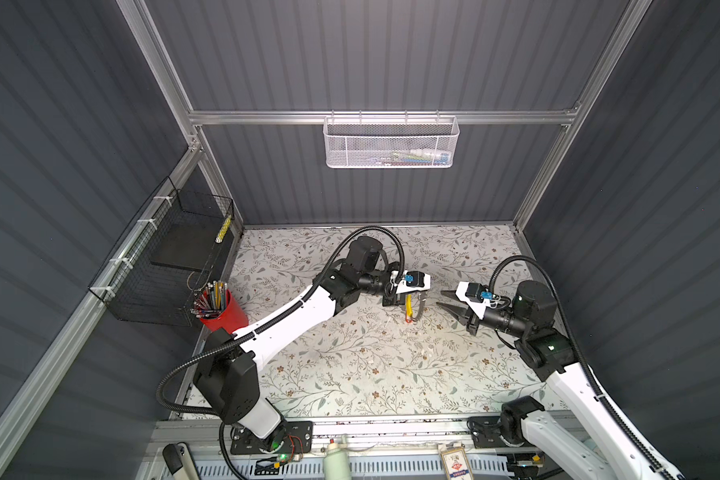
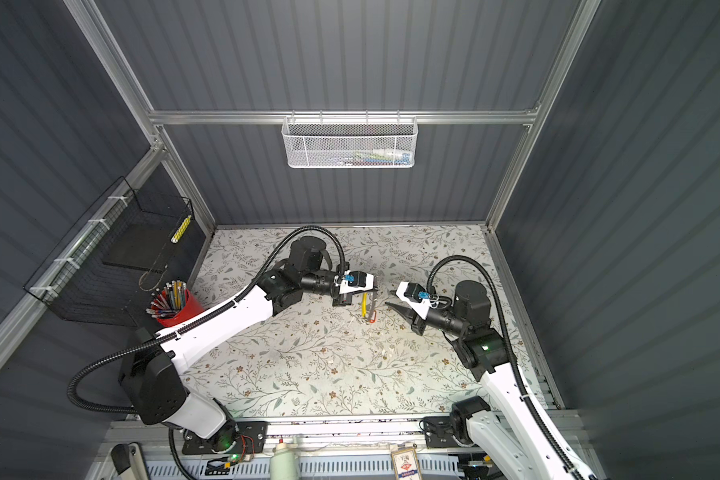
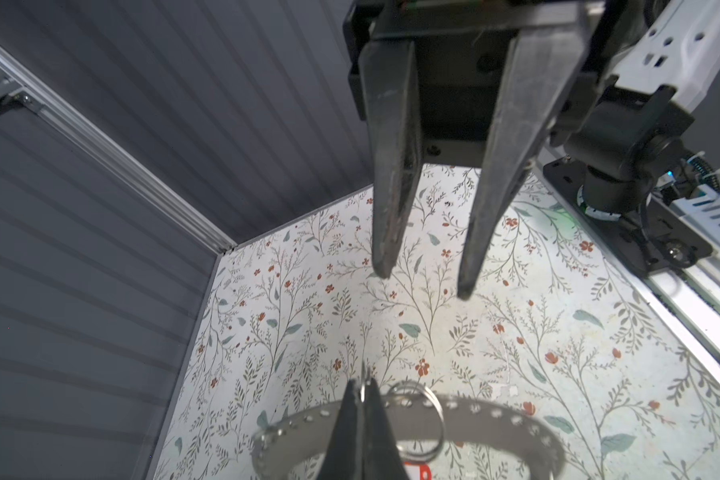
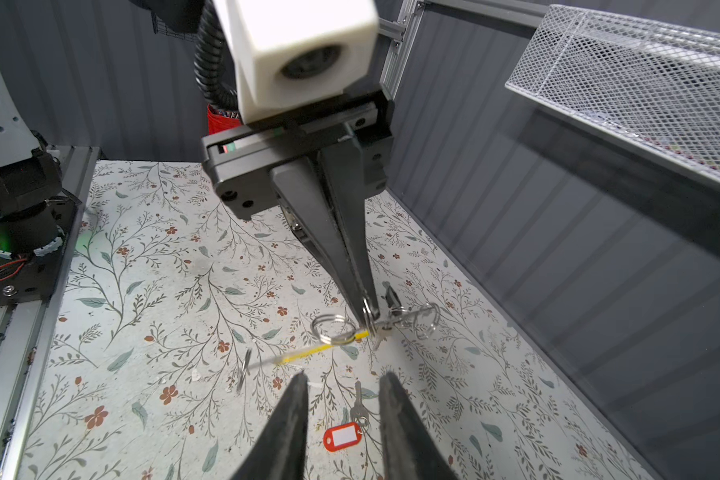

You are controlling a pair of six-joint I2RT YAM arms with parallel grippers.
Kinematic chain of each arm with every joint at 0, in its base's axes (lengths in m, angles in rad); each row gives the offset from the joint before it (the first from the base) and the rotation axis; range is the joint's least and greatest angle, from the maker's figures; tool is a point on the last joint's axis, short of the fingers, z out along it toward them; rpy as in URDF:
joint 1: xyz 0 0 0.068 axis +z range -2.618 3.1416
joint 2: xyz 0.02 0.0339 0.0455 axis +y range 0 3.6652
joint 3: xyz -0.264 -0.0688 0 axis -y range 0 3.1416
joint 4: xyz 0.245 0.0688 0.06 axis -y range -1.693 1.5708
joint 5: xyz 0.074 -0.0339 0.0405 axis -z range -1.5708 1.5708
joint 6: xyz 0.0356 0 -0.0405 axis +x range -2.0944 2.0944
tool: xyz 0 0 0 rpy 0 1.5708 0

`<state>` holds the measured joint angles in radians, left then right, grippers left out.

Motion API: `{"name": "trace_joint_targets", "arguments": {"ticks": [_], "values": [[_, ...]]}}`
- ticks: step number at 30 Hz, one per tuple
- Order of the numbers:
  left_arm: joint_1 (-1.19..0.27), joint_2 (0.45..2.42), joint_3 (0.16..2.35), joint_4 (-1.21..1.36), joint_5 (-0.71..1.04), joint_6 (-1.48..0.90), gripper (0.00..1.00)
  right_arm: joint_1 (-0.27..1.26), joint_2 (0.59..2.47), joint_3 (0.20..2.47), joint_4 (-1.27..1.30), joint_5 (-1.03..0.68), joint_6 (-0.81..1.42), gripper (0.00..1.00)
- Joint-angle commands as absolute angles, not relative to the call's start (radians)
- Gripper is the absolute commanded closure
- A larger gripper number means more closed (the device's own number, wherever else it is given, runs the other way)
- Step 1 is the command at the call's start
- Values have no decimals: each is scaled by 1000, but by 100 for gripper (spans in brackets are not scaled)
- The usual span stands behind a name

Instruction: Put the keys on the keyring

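The left gripper [image 4: 366, 309] is clamped tight on the keyring [image 3: 516, 432] and holds it clear of the table [image 4: 142, 291], with a small ring caught at its very tips. Just beside those tips a key [image 4: 377, 338] dangles, and a dark tag [image 4: 391, 296] shows close behind. These look like the black-tag key, already threaded, though its link to the keyring is too small to confirm. A split ring [image 4: 334, 329] sits on the keyring to one side of the left tips, and another sits to the other side. The red-tag key [image 4: 344, 437] lies flat on the table, below the keyring and apart from it. It is ahead of the right gripper [image 4: 345, 375] and in line with the gap between the fingers. That gripper's jaws stand partly apart and empty, facing the left gripper from nearby. So about half seems done: one key is probably on, the red one is not. What remains, as I read it, is to pick up the red-tag key and thread its loop onto the keyring.
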<state>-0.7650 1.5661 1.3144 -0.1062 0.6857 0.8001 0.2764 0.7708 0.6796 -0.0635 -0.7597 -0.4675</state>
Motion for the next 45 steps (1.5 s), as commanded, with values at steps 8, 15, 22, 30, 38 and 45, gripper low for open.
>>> {"name": "trace_joint_targets", "arguments": {"ticks": [8, 15, 22, 30, 38, 45], "values": [[-771, 1540, 1283, 33, 792, 767, 100, 273, 805, 688, -5, -787, -432, 71], [-765, 1543, 1281, 9, 769, 741, 100, 273, 811, 667, -1, -673, -425, 69], [-735, 1501, 1223, -13, 713, 689, 100, 270, 898, 688, -77, -545, -341, 67], [-690, 1397, 1099, -69, 569, 588, 100, 295, 1088, 733, -173, -488, -212, 68], [-666, 1355, 1106, -274, 435, 514, 100, 407, 1377, 895, -296, -380, -159, 70], [-637, 1310, 1071, -287, 341, 469, 100, 430, 1580, 982, -280, -264, 25, 70]]}}
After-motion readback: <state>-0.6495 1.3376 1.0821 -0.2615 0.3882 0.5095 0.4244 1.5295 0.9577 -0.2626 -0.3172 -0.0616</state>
